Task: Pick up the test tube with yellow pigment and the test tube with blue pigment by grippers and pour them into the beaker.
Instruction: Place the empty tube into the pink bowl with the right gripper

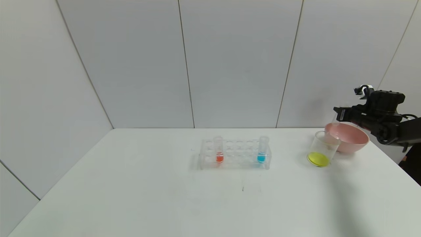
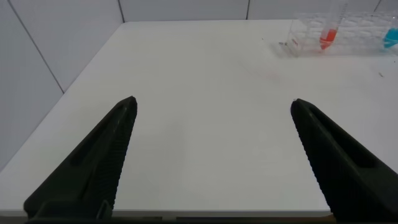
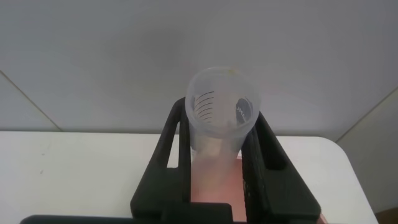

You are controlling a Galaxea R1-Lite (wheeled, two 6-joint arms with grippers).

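The right pincer (image 1: 338,116) is up in the air at the right side of the white counter (image 1: 164,197), over the pink bowl (image 1: 353,140). Its two black fingers (image 3: 168,149) are squeezed tight on a clear tube, the test tube with yellow pigment (image 3: 222,112). The tube looks empty now, and its open mouth faces the right wrist camera, with the pink bowl showing below it. The beaker (image 1: 323,148) stands on the counter, touching or just in front of the pink bowl on the bowl's left side. There is bright yellow liquid in the bottom of the beaker. In the middle of the counter sits the clear tube rack (image 1: 235,154). The test tube with blue pigment (image 1: 262,149) stands upright in the rack near its right end, with a little blue liquid at the bottom. Another tube with red-orange liquid (image 1: 218,149) stands upright near the rack's left end. The left pincer (image 2: 211,162) is up in the air near the front edge of the bare left part of the counter, well away from the rack. Its two fingers are wide apart and there is nothing between them. In the left wrist view the rack (image 2: 348,37) shows far off with its red and blue tubes.
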